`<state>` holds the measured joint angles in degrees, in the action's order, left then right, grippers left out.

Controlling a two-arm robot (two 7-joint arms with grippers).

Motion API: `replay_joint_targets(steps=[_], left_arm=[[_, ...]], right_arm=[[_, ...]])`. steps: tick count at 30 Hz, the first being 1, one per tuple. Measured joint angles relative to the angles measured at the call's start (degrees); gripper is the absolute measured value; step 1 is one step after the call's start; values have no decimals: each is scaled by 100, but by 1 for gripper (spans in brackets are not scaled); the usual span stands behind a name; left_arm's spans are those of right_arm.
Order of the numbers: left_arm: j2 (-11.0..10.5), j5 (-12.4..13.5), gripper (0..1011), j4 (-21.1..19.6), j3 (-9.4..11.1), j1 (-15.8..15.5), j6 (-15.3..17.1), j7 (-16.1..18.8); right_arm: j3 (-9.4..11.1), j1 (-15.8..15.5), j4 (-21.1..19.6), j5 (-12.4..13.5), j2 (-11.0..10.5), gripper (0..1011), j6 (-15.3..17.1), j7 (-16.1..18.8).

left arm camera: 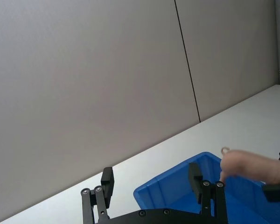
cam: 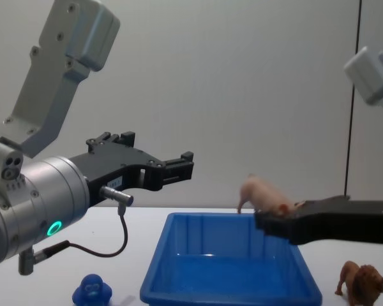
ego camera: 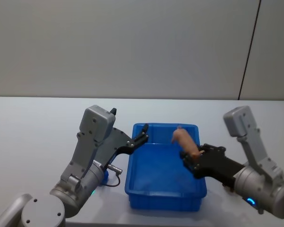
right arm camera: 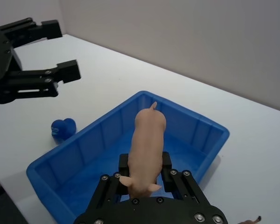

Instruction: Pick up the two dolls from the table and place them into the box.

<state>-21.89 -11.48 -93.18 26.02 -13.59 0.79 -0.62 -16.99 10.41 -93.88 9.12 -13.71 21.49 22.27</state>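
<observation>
Above the desk [ego camera: 38, 123], right tool [ego camera: 190, 160] clamps a pink toy pig [ego camera: 183, 138] near the blue plastic box [ego camera: 163, 126]'s right rim. Released there, it may bounce out. Left tool [left arm camera: 150, 173] gapes wide.

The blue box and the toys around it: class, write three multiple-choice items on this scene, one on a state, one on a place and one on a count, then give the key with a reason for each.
1. The left gripper is:
A open and empty
B shut on a toy
C shut on a cable

2. Relative to the blue box, the pink pig is:
A lying on its floor
B held above it by the right gripper
C underneath it

3. Toys standing on the table outside the box:
A none
B two
C four

Key:
1 A, its fingers stand apart with nothing between them.
2 B, the pig sits between the gripper's fingers, clear of the box floor.
3 B, the lion stands on the robot's right of the box and the blue figure on its left.
</observation>
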Motion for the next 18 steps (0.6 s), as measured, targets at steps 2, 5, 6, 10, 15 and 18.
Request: replay_joint_targets(steps=[2,5,6,10,15,18], left_arm=[[0,0,1002,0,0,0,0,0],[0,0,1002,0,0,0,0,0],[0,0,1002,0,0,0,0,0],[0,0,1002,0,0,0,0,0],[0,0,1002,0,0,0,0,0],[0,0,1002,0,0,0,0,0]], right_arm=[[-31,-1,7,-30,17,394,24,25],[-100,-7,20,-81,55,488,60,53],[-115,-10,22,-90,64,534,62,55],[-152,-22,22,-114,85,611,59,54],[-176,-59,-13,-127,90,788,-60,-29],[-175,-97,-67,-122,80,872,-173,-126]])
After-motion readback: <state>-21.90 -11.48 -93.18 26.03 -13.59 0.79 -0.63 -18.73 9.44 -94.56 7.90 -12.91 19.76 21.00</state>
